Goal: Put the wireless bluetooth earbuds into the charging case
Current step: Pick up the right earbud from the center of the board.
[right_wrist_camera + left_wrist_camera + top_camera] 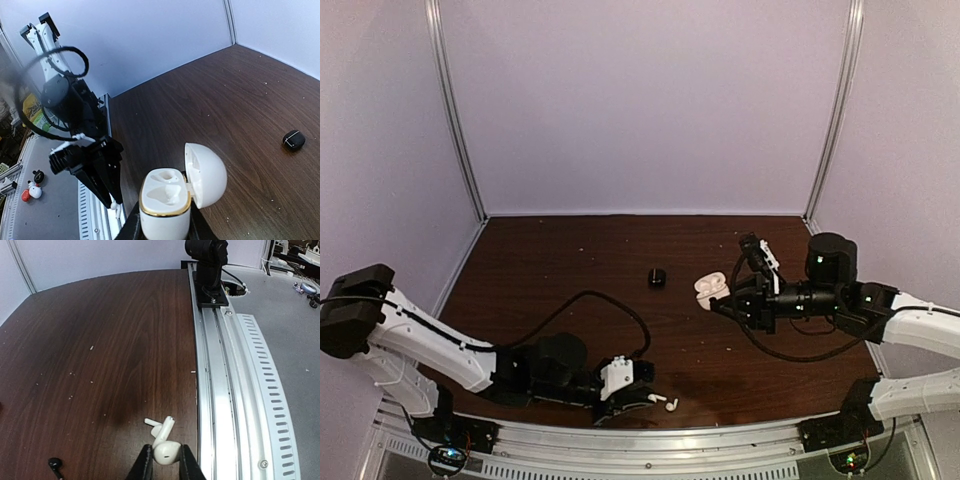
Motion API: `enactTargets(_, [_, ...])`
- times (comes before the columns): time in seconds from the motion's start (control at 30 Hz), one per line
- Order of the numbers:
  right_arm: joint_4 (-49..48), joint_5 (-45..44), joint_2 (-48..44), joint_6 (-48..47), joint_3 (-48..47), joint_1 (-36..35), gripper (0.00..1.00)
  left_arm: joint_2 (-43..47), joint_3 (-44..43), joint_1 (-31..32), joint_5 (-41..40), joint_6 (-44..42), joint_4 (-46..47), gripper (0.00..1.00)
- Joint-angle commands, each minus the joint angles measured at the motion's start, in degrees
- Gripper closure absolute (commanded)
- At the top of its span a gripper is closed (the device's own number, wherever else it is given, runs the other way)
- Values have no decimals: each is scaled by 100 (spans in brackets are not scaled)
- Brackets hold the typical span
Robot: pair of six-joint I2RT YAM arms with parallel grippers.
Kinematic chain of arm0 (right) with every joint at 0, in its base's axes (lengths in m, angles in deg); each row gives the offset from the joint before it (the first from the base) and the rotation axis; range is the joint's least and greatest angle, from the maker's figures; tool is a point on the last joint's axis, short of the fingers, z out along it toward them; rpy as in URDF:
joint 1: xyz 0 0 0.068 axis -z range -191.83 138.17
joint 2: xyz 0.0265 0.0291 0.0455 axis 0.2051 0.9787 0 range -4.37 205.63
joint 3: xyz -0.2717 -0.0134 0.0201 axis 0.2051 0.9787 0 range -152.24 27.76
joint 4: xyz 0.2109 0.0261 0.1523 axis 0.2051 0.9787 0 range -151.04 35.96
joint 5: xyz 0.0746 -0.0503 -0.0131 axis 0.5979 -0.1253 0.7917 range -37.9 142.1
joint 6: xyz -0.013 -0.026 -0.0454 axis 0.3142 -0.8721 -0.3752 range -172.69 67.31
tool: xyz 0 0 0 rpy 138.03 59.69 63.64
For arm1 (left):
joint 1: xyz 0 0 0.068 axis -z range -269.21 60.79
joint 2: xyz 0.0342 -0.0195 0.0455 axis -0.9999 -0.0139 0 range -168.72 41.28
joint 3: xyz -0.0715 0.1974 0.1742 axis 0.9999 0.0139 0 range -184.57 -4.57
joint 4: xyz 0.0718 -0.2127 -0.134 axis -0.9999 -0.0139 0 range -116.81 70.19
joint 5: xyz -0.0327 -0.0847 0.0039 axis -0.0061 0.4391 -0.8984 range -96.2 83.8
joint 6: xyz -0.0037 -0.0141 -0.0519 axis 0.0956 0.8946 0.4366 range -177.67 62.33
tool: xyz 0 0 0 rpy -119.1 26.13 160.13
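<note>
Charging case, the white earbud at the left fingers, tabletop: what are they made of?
Charging case: likely hard plastic, glossy white, gold-coloured band at the rim, maybe metallic trim. White earbud: glossy plastic, bright highlights. Tabletop: dark wood grain, faint sheen; solid wood or laminate, cannot tell.

A glossy white plastic earbud (166,452) against a dark wood-grain worktop (100,340) with a soft sheen; brushed metal rail (215,390) alongside. The charging case (165,222) is smooth, shiny white plastic, gold-rimmed.
</note>
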Motion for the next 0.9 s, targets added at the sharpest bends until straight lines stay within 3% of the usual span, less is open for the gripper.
enactTargets(0.0, [-270,333,330,-348,-136,-141,97,799,-514,-37,-259,-579,-1535,87])
enactTargets(0.37, [6,286,934,-1165,-450,-797,98,1741,-1660,-38,-1025,-1209,-3870,88])
enactTargets(0.63, [38,339,1036,-1313,-380,-1175,98,1935,-2164,-29,-1269,-1486,-4660,89])
enactTargets(0.87, [-296,-525,1105,-1784,-288,-1475,100,2066,-2281,-28,-1443,-1700,-4819,89])
